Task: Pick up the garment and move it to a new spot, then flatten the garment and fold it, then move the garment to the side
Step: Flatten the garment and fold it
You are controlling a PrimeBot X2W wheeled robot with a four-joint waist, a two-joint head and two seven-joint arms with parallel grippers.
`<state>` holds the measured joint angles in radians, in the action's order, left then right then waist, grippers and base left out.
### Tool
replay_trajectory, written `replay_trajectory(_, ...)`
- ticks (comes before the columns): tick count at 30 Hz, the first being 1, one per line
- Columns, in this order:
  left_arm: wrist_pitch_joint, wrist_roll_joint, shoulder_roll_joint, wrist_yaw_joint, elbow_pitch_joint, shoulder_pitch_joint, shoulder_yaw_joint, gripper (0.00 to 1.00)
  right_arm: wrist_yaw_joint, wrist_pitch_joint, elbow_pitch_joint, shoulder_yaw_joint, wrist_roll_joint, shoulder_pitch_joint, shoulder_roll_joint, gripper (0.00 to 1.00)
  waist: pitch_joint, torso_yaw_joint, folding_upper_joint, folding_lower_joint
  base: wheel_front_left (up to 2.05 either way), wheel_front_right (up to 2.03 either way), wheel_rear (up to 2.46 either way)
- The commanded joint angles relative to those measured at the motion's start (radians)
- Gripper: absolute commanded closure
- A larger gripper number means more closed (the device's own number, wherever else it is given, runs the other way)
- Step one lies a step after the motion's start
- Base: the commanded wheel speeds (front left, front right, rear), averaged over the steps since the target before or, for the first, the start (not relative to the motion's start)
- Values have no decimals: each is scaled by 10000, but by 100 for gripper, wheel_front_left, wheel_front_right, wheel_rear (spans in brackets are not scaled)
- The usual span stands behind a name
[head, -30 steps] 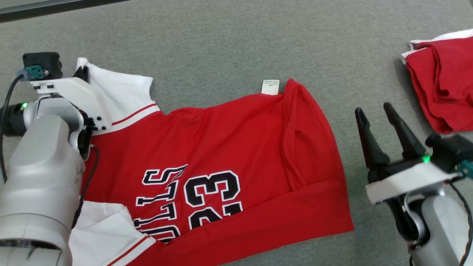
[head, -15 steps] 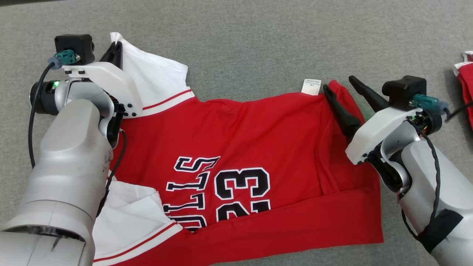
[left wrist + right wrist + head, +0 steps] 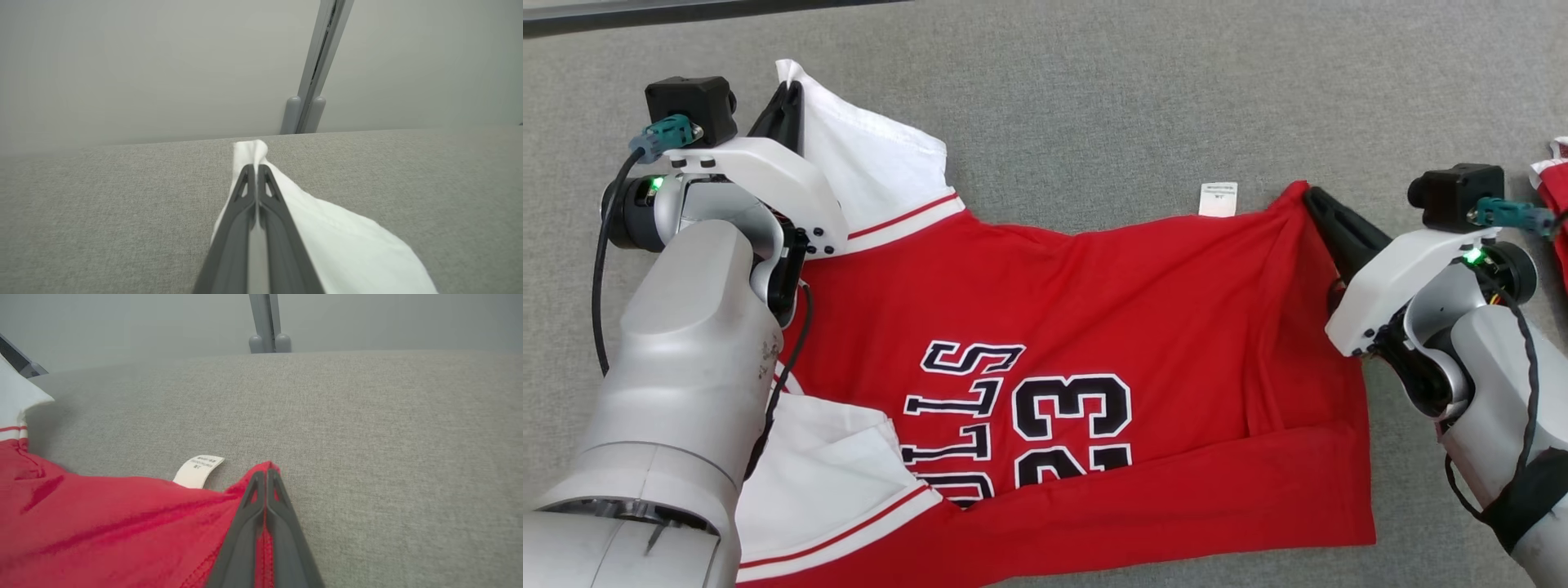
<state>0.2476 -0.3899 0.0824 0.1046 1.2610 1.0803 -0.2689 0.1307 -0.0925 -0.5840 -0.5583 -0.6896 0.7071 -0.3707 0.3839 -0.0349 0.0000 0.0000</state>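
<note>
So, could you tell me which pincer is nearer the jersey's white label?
Right: the right pincer pinches the red hem corner just beside the label; the left pincer holds the white sleeve at the far end.

The red short-sleeved fabric jersey (image 3: 1176, 327) is printed with black characters (image 3: 1072, 406) outlined in white. Its sleeves (image 3: 874, 175) are coloured white with a thin red stripe, and the woven cloth surface (image 3: 1094, 98) beneath is flecked grey.
</note>
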Motion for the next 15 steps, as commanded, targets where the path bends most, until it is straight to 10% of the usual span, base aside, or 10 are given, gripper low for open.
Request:
replay_trajectory(1, 88, -89, 67, 25, -108, 27, 59, 100, 0, 146, 49, 45, -90, 135, -71, 100, -49, 36, 0, 0, 0, 0, 0)
replay_trajectory(15, 178, -302, 323, -121, -3439, -1571, 958, 100, 0, 1386, 656, 416, -1523, -557, -328, 100, -548, 272, 0, 0, 0, 0, 0)
